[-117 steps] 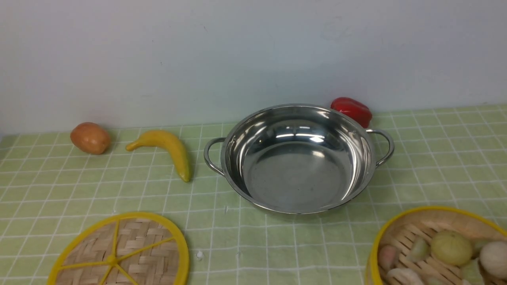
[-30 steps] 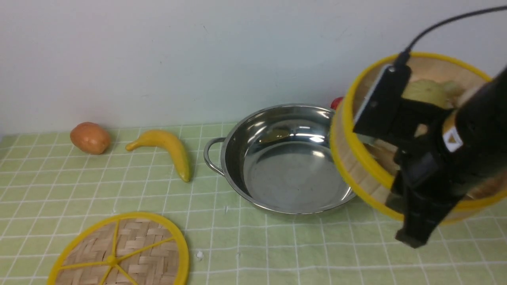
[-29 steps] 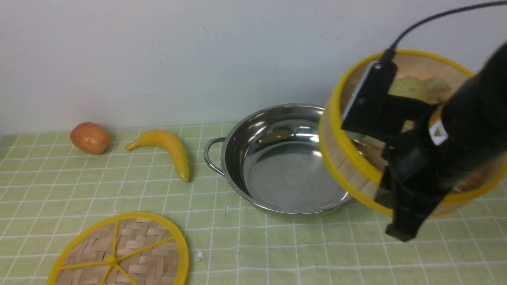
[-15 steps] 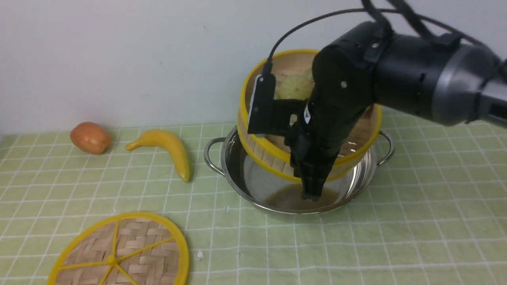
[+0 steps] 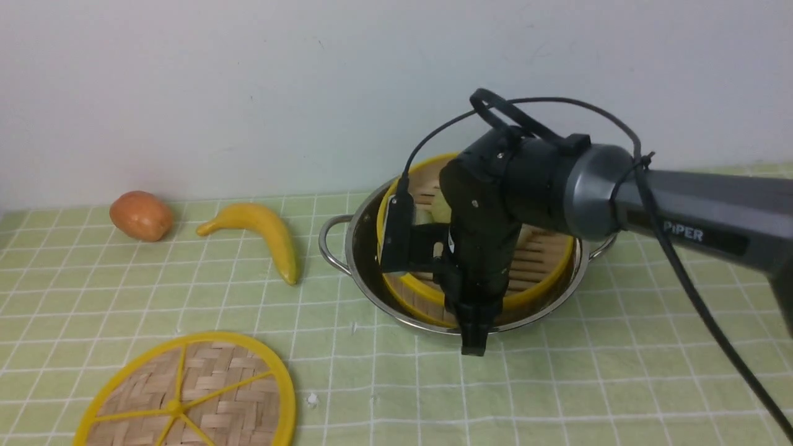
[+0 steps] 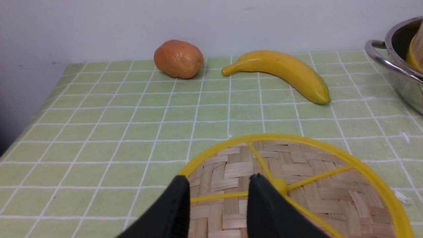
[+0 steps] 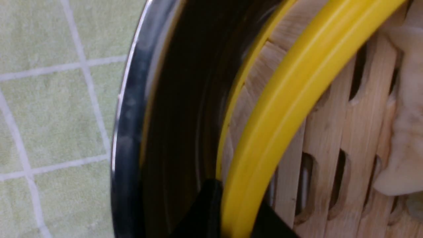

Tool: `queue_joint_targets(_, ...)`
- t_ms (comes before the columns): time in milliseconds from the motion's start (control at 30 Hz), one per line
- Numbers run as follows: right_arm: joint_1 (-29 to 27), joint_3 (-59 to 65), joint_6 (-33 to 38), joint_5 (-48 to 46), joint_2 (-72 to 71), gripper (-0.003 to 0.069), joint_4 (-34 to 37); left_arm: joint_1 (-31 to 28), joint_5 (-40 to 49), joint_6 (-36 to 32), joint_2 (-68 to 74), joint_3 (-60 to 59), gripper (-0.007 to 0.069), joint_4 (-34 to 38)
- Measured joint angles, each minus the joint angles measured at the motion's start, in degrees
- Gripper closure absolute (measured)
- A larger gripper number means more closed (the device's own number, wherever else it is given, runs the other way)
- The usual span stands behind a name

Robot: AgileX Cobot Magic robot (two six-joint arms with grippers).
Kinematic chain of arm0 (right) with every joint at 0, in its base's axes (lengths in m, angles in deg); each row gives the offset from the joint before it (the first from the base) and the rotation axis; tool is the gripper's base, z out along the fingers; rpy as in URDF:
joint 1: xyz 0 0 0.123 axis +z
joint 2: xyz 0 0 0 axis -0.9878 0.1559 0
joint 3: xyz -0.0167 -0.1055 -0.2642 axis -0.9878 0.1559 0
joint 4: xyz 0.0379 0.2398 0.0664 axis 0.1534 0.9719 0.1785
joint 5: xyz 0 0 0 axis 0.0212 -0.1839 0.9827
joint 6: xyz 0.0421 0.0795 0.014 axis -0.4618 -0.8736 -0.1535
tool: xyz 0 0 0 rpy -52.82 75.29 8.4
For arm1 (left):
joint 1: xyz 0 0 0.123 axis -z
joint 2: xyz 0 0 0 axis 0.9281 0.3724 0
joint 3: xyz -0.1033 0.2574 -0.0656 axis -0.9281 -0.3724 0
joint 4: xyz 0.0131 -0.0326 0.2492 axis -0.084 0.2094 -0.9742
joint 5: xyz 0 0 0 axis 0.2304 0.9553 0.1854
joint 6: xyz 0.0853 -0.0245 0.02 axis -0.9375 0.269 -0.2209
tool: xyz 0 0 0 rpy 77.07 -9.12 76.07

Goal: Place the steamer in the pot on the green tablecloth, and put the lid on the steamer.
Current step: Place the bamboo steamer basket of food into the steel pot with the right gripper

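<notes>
**Operator:** What has changed with the steamer?

**Describer:** Half a second ago your right pincer (image 5: 474, 319) held the steamer (image 5: 538, 259) tilted in the air over the pot (image 5: 361, 260). Now the steamer is down inside the pot, ringed by the steel wall. Your black arm hides much of it from the front, so I cannot tell whether it sits flat on the bottom.

**Operator:** Has the right pincer let go?

**Describer:** No. In the right wrist view it is clenched on the steamer's near wall. One black finger is in the dark gap between the steamer and the pot, the other is inside on the slats, and the yellow rim is pinched between them.

**Operator:** And the lid?

**Describer:** The lid (image 5: 186, 396) lies flat on the green tablecloth (image 5: 650, 310), at your front left and well apart from the pot. Your left pincer (image 6: 219, 190) hangs back on the near side of it, away from the centre knob, released and holding nothing.

**Operator:** So where does the task stand?

**Describer:** The first half looks almost done. As I judge it, your right pincer must release the wall and lift clear before the lid can go over the steamer. The lid has not yet been picked up.
</notes>
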Motion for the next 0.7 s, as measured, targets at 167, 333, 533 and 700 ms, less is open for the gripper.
queue_joint_targets(167, 0.00, -0.12, 0.05, 0.19, 0.34, 0.0584, 0.05, 0.00, 0.00, 0.00, 0.00, 0.00, 0.0382, 0.00)
queue_joint_targets(333, 0.02, -0.41, 0.30, 1.41, 0.34, 0.0424, -0.41, 0.00, 0.00, 0.00, 0.00, 0.00, 0.0382, 0.05)
queue_joint_targets(533, 0.02, -0.53, 0.00, 2.07, -0.18, 0.0193, -1.78, 0.00, 0.00, 0.00, 0.00, 0.00, 0.0382, 0.05)
queue_joint_targets(700, 0.02, -0.91, -1.97, 0.79, -2.25, 0.0116, -2.02, 0.00, 0.00, 0.00, 0.00, 0.00, 0.0382, 0.10)
